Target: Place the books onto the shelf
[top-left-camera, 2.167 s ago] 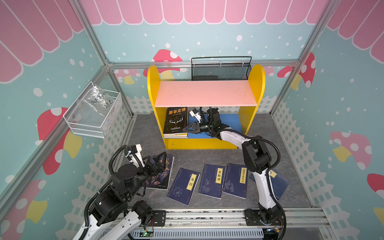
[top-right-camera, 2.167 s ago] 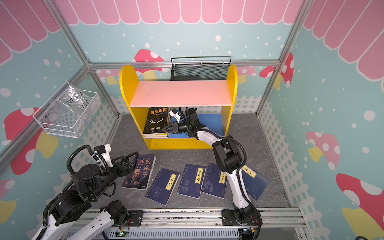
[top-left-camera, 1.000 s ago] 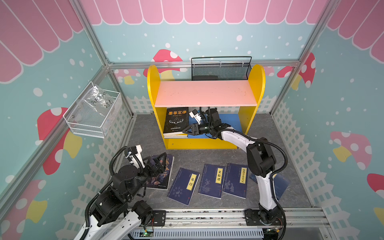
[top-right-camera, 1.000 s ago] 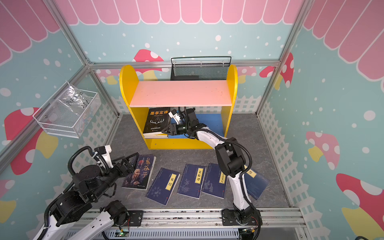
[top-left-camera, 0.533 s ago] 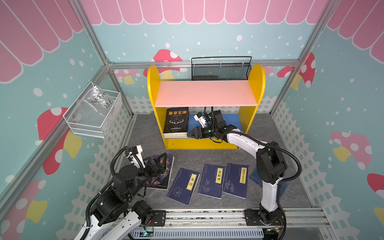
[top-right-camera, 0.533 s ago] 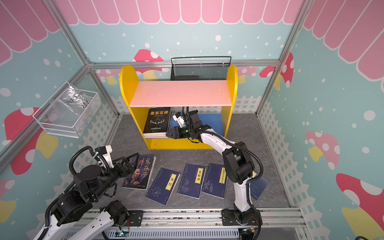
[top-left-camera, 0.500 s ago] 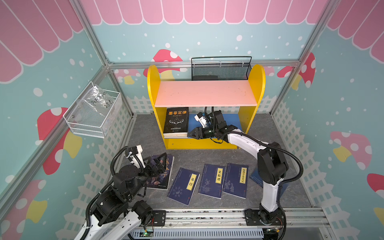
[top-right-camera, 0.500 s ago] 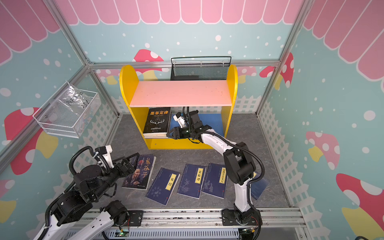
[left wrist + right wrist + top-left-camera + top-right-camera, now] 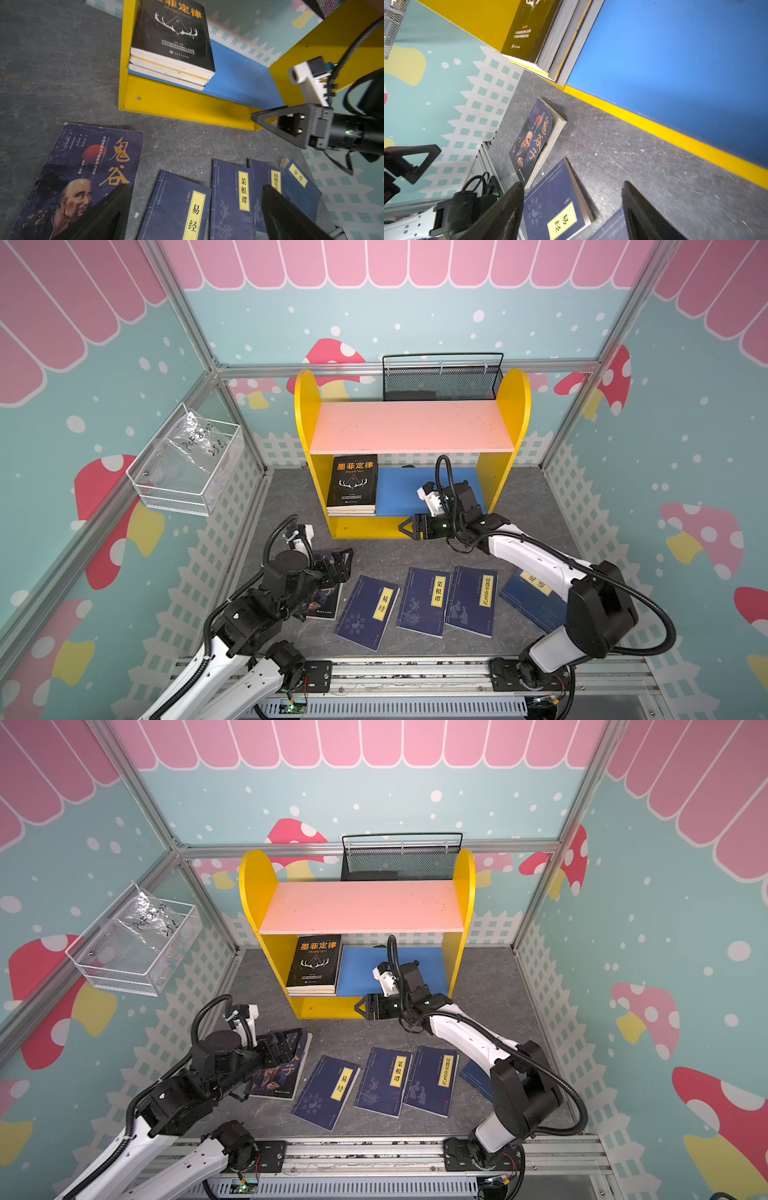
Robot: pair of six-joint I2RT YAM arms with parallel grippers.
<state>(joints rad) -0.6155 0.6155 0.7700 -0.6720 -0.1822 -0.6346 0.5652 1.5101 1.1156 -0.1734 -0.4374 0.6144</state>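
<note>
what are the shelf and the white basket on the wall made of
Shelf: likely painted wood or fibreboard, matte; flat thick boards with a screw head in the front rail. White basket: seemingly white-coated metal wire and mesh; you can see through its grid.

The left arm [image 9: 208, 664] and the right arm [image 9: 528, 551] are built alike: glossy white link shells between matte-black joint housings [image 9: 598, 614]. A ribbed black cable [image 9: 357, 41] arcs back from each wrist. The right gripper [image 9: 405, 529] has black fingers [image 9: 258, 118] shaped as hollow triangles; just behind them sit two silver screws [image 9: 301, 116], and farther back on the round black body a small green light [image 9: 348, 132] glows. Above the wrist rides a white camera bracket [image 9: 305, 74]. The left gripper [image 9: 348, 565] wears the same black fingers.
</note>
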